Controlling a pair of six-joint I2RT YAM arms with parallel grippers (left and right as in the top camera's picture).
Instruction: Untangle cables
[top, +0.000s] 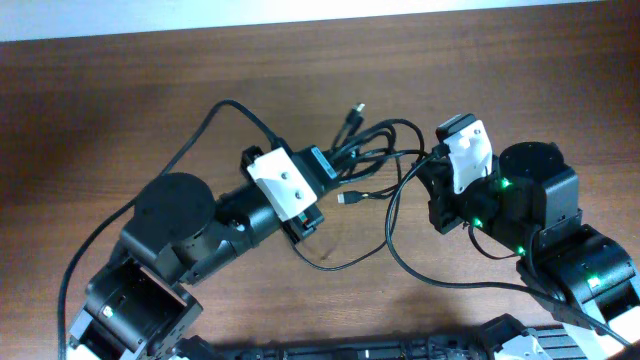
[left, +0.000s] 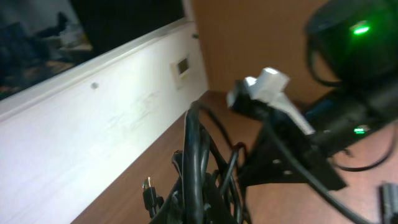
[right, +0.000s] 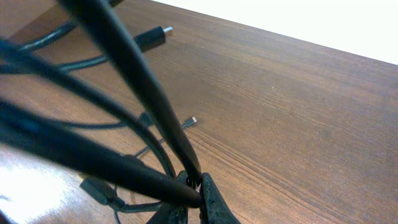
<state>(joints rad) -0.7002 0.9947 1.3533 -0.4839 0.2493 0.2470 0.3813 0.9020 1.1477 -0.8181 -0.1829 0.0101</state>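
Brown wood table (top: 150, 90) — black cables (top: 385, 135) bunched mid-table between the two arms.
The left gripper (top: 330, 162) is closed on the bundle's left side, and the right gripper (right: 196, 186) is pinched shut on one strand at the right. A loose loop sags toward the robot's edge — one plug (top: 348, 198) hangs free above the wood, another sticks out on the far side.

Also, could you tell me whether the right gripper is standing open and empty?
No, the right wrist view shows the right gripper pinched shut on one of the black cables.
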